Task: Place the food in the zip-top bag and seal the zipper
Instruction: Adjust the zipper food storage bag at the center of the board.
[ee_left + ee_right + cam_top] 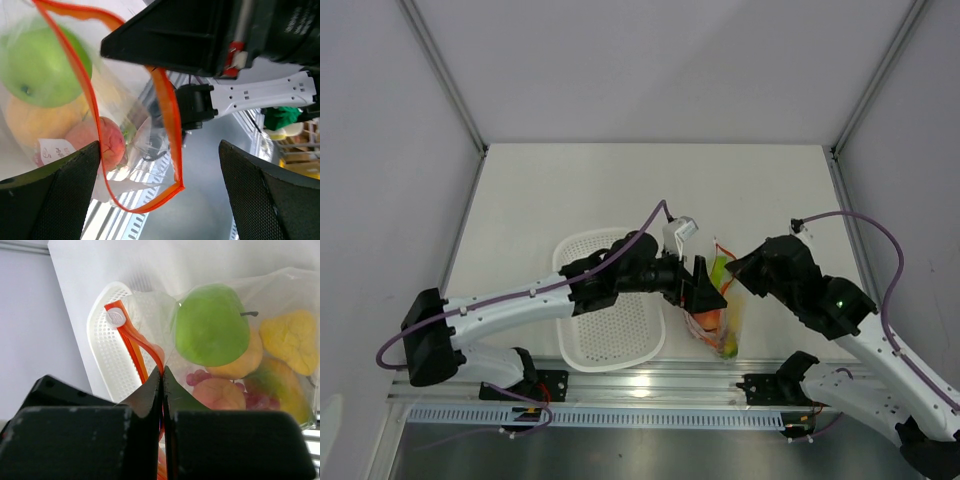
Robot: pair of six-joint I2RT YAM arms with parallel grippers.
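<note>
Right wrist view: your right gripper (162, 385) is clamped on the zipper (135, 342), likely steadying the zip-top bag (280, 287), food (212, 325) inside at two o'clock; left gripper (160, 165) gapes wide, empty.

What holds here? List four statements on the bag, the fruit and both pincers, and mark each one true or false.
1. The round green apple sits inside the clear plastic zip-top bag. True.
2. The right pincer stands open. False: it is shut on the red-orange zipper strip.
3. The left pincer is open. True.
4. The zipper strip is sealed from end to end. False: the bag's mouth gapes open.
</note>
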